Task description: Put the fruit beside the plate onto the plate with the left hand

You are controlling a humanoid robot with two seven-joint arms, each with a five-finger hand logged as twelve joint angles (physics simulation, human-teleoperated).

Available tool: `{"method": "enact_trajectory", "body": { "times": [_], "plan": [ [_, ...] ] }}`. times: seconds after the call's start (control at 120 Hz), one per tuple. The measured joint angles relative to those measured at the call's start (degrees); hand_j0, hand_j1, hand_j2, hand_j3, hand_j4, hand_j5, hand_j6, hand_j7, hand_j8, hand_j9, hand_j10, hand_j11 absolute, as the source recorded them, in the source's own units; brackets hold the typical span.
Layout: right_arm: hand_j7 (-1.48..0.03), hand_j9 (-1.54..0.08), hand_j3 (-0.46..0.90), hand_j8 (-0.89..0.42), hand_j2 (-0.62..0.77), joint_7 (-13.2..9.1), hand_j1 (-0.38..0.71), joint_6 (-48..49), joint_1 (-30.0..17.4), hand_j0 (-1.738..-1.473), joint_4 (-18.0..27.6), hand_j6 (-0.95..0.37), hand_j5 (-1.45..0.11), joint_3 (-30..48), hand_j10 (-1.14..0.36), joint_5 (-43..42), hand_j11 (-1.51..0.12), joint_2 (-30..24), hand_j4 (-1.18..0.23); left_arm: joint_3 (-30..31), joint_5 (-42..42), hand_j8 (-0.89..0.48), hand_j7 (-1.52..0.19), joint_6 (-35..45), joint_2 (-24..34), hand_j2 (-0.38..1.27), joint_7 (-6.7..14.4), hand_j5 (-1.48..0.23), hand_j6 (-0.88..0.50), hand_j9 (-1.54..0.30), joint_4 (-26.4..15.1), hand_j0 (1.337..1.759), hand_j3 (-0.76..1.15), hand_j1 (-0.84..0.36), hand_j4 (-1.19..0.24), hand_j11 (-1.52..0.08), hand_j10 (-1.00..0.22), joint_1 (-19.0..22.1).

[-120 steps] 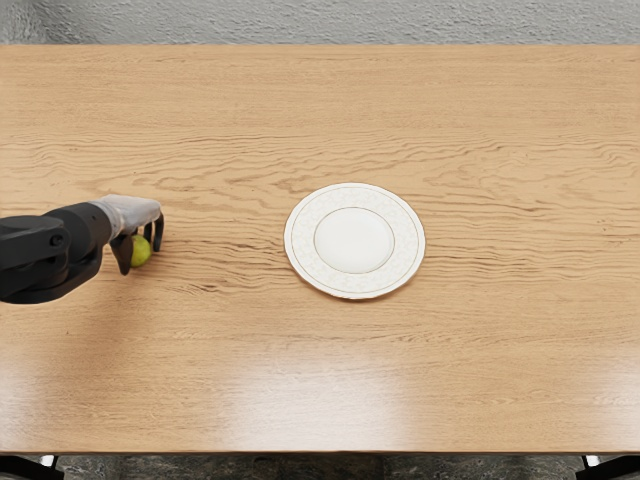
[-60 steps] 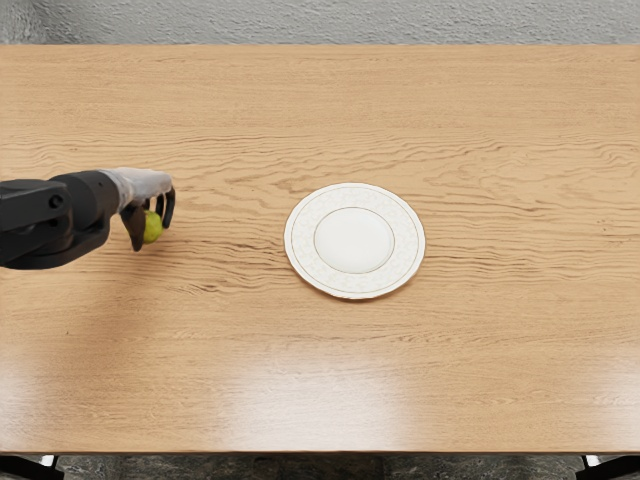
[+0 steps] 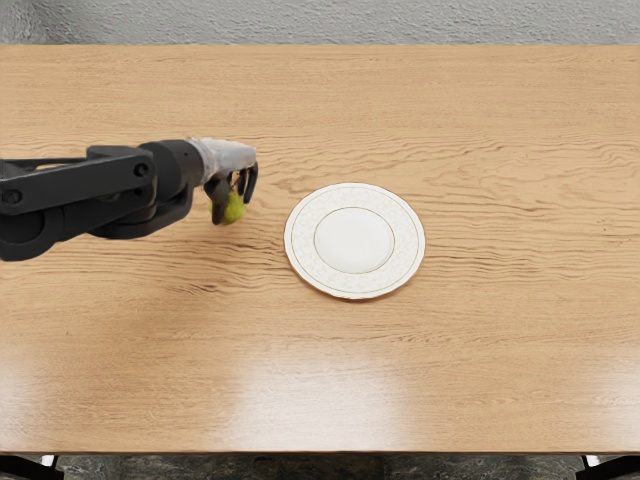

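The wooden table [image 3: 450,120] fills almost the whole view. Its left and right ends are cut off by the picture's edges, and only its far and near edges show. The dark left arm [image 3: 90,195] comes in from the left edge, so its upper part is out of sight, and it stretches right across the left half of the table. The white plate [image 3: 300,240] lies flat a little right of the table's middle, with its centre bare.

The left hand [image 3: 228,163] is pale on the back and sits at the end of the arm, just left of the plate and slightly farther back. Its palm faces down and is hidden. The dark fingers [image 3: 250,183] curl downward and close around the small yellow-green fruit [image 3: 234,208], covering its top. The fruit hangs below the hand, near the plate's left rim but apart from it. Whether it clears the tabletop is hard to make out.
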Motion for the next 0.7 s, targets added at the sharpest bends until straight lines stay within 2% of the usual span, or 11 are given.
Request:
{"method": "enact_trajectory", "body": {
  "times": [0.167, 0.192, 0.267, 0.45, 0.7],
  "plan": [
    [-0.03, -0.03, 0.00, -0.02, 0.00, 0.00, -0.32, 0.00, 0.00, -1.658, 0.00, -0.02, -0.03, 0.00, -0.02, 0.00, -0.03, 0.00, -0.02, 0.06, -0.45, -0.59, -1.09, -0.03, -4.66, 0.81, 0.01, -1.12, -0.50, -1.09, 3.12, 1.655, 0.00, -0.47, -0.80, -1.09, -0.82, -0.90],
    [-0.03, -0.03, 0.00, -0.02, 0.00, 0.00, -0.32, 0.00, 0.01, -1.658, 0.00, -0.02, -0.03, 0.00, -0.02, 0.00, -0.03, 0.00, -0.02, 0.05, -0.48, -0.57, -1.09, -0.01, -5.06, 0.82, 0.00, -1.12, -0.52, -1.08, 3.53, 1.656, 0.00, -0.47, -0.80, -1.09, -0.82, -1.07],
    [-0.03, -0.03, 0.00, -0.02, 0.00, 0.00, -0.32, 0.00, 0.02, -1.658, 0.00, -0.02, -0.03, 0.00, -0.02, 0.00, -0.03, 0.00, -0.02, 0.06, -0.51, -0.64, -1.09, -0.05, -6.81, 0.87, 0.01, -1.12, -0.51, -1.09, 4.59, 1.655, 0.00, -0.49, -0.80, -1.09, -0.82, -1.85],
    [-0.03, -0.03, 0.00, -0.02, 0.00, 0.00, -0.32, 0.00, 0.01, -1.658, 0.00, -0.02, -0.03, 0.00, -0.02, 0.00, -0.03, 0.00, -0.02, 0.05, -0.58, -0.72, -1.10, -0.04, -10.20, 0.93, 0.02, -1.11, -0.60, -1.09, 6.96, 1.654, 0.00, -0.49, -0.81, -1.09, -0.82, -2.77],
    [-0.03, -0.03, 0.00, -0.02, 0.00, 0.00, -0.32, 0.00, 0.00, -1.658, 0.00, -0.02, -0.03, 0.00, -0.02, 0.00, -0.03, 0.00, -0.02, 0.05, -1.04, -0.79, -1.09, -0.01, -10.72, 0.98, 0.02, -1.11, -0.67, -1.09, 8.15, 1.654, 0.00, -0.49, -0.81, -1.09, -0.82, -2.80]
  ]
}}
